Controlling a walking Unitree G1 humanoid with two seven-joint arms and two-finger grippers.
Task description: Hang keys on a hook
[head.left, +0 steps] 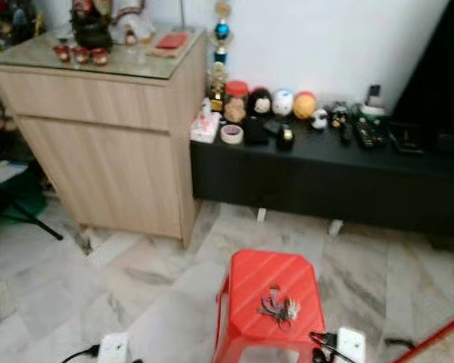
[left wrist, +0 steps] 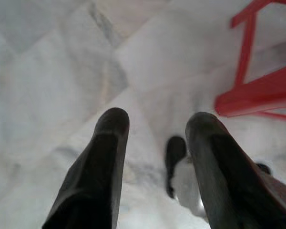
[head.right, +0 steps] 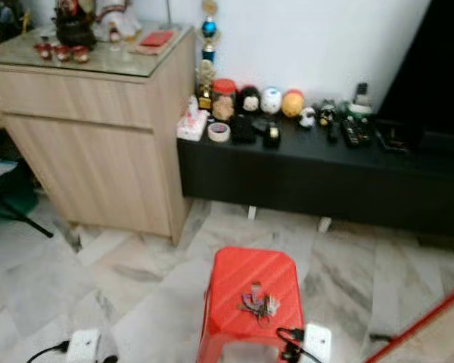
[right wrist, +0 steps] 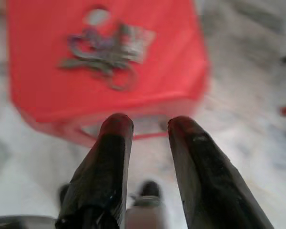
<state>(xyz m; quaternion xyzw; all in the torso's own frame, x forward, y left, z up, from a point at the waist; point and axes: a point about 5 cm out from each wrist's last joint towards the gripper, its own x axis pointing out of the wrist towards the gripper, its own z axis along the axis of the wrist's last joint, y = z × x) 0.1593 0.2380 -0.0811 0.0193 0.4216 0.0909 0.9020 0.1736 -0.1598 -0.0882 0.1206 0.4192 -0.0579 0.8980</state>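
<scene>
Marble floor (head.left: 136,287) bears red stool (head.left: 250,302) with keys (head.left: 278,307) on top

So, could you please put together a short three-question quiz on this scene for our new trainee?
1. True or false: the keys lie on the red stool.
2. What does the black low bench stand next to? A) wooden cabinet B) a bed C) a fridge
3. Fill in: in its wrist view, the right gripper hangs above the marble ____, short of the stool.

Key: 1 true; 2 A; 3 floor.
</scene>
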